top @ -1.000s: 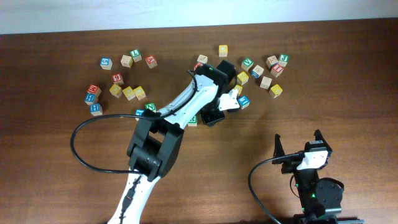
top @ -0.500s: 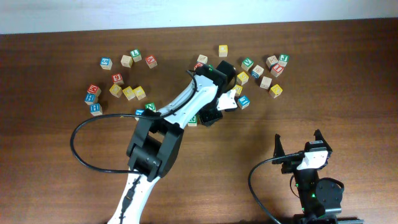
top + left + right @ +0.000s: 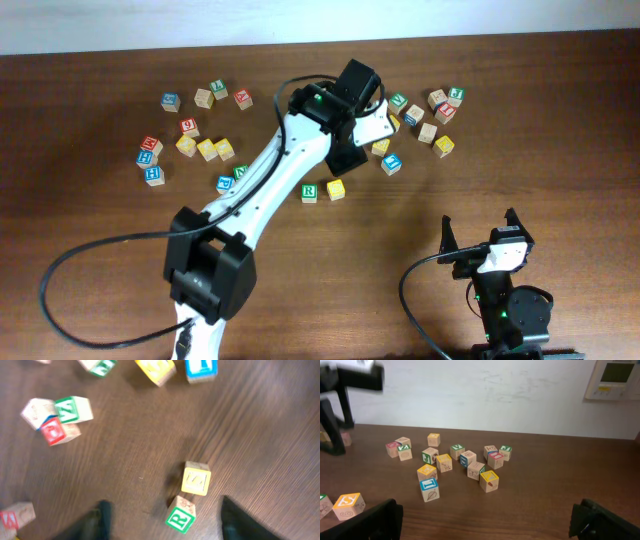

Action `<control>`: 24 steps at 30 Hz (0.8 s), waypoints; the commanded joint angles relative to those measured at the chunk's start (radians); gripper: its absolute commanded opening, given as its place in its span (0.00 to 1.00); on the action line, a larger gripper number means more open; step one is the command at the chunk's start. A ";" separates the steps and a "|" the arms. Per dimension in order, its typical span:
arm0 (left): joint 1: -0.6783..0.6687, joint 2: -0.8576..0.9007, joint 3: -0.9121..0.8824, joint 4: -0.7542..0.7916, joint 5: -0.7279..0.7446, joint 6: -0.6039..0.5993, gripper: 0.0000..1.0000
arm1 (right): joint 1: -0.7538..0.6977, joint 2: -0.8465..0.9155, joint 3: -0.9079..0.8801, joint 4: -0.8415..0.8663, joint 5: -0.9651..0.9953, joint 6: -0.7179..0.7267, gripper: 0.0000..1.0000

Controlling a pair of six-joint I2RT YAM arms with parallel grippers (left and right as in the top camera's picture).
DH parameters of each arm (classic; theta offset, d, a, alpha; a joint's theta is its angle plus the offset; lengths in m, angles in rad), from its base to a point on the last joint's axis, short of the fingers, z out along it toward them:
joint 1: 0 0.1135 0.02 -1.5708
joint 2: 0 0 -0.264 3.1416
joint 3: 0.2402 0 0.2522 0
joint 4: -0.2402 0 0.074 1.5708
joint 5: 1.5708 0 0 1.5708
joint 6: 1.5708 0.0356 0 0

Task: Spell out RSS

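Green R cube (image 3: pixel 310 191) is sitting on the table (image 3: pixel 100 250) around the middle, with a yellow cube (image 3: pixel 336 188) just beside it on the right; can't read that one's letter, it's too blurry; left gripper (image 3: pixel 164 504) hangs close by the pair, jaws spread, nothing in them; other cubes (image 3: pixel 205 150) lie scattered farther back; right gripper (image 3: pixel 482 236) is down by the near right edge, jaws wide apart and empty.

We see the green-faced R cube (image 3: pixel 310 191) lying flat on the tabletop (image 3: pixel 100 250), its letter facing up. A yellow-faced cube (image 3: pixel 336 189) of equal size sits just beside it, slightly turned, its letter too blurred to read. We cannot tell which other yellow one completes the set.
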 commanded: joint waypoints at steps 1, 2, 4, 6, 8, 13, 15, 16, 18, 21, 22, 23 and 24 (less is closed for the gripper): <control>0.002 -0.060 -0.005 0.004 0.023 -0.183 0.78 | 0.006 0.000 -0.005 -0.005 0.002 0.004 0.98; 0.000 -0.061 -0.005 0.001 0.035 -0.206 0.82 | 0.006 0.000 -0.005 -0.005 0.002 0.004 0.98; -0.001 -0.061 -0.005 -0.001 0.090 -0.212 0.87 | 0.006 0.000 -0.005 -0.005 0.002 0.004 0.98; -0.001 -0.061 -0.005 0.019 0.126 -0.237 0.90 | 0.006 0.000 -0.005 -0.005 0.002 0.004 0.98; 0.000 -0.061 -0.005 0.039 0.125 -0.360 0.89 | 0.006 0.000 -0.005 -0.005 0.002 0.004 0.98; 0.018 -0.061 -0.005 0.044 0.037 -0.883 0.76 | 0.006 0.000 -0.005 -0.005 0.002 0.004 0.98; 0.019 -0.061 -0.005 0.014 -0.070 -1.102 0.80 | 0.006 0.000 -0.005 -0.005 0.002 0.004 0.98; 0.019 -0.061 -0.005 0.000 -0.120 -1.167 0.80 | 0.006 0.000 -0.005 -0.005 0.002 0.004 0.98; 0.019 -0.060 -0.007 -0.029 -0.167 -1.255 0.80 | 0.006 0.000 -0.005 -0.005 0.002 0.004 0.98; 0.019 -0.060 -0.026 -0.060 -0.171 -1.320 0.80 | 0.006 0.000 -0.005 -0.005 0.002 0.004 0.98; 0.019 -0.060 -0.041 -0.059 -0.171 -1.322 0.80 | 0.006 0.000 -0.005 -0.005 0.002 0.004 0.98; 0.019 -0.060 -0.058 -0.056 -0.172 -1.339 0.80 | 0.006 0.000 -0.005 -0.005 0.002 0.004 0.98; 0.019 -0.060 -0.085 -0.051 -0.171 -1.384 0.79 | 0.006 0.000 -0.005 -0.005 0.002 0.004 0.98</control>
